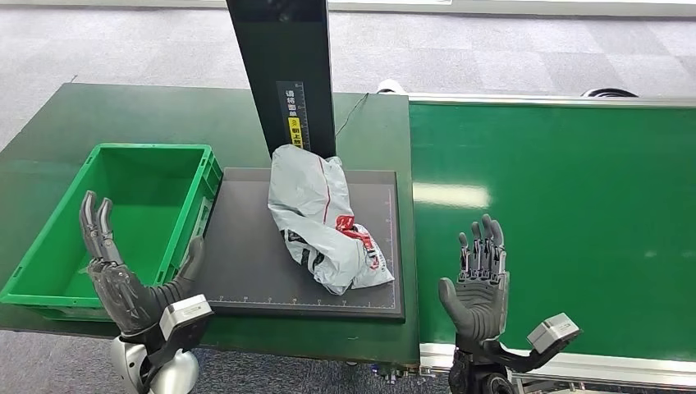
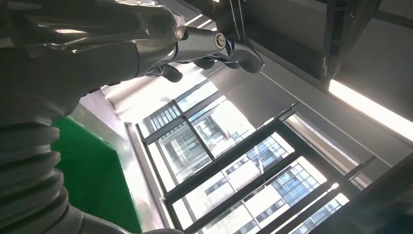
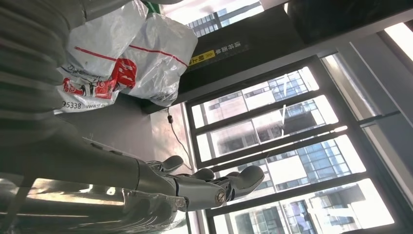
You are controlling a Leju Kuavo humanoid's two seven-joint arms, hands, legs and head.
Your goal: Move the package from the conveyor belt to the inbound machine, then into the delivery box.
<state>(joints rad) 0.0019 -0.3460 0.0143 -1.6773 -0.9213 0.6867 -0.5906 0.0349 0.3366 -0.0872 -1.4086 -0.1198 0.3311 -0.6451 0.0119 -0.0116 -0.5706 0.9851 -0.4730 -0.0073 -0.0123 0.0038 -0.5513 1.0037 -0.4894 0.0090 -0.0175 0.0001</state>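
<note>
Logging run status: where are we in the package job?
First leg looks done: the grey package lies on the inbound machine's black platform, off the green conveyor belt. Nothing in hand: left hand and right hand are both open. Left: package into the green delivery box.

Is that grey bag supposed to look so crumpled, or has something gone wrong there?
Nothing looks wrong. The grey package is a soft, wrinkled mailer lying askew on the dark platform of the inbound machine, not torn or spilled as far as I can see. The green box beside it holds nothing, and both hands, left and right, are open.
</note>
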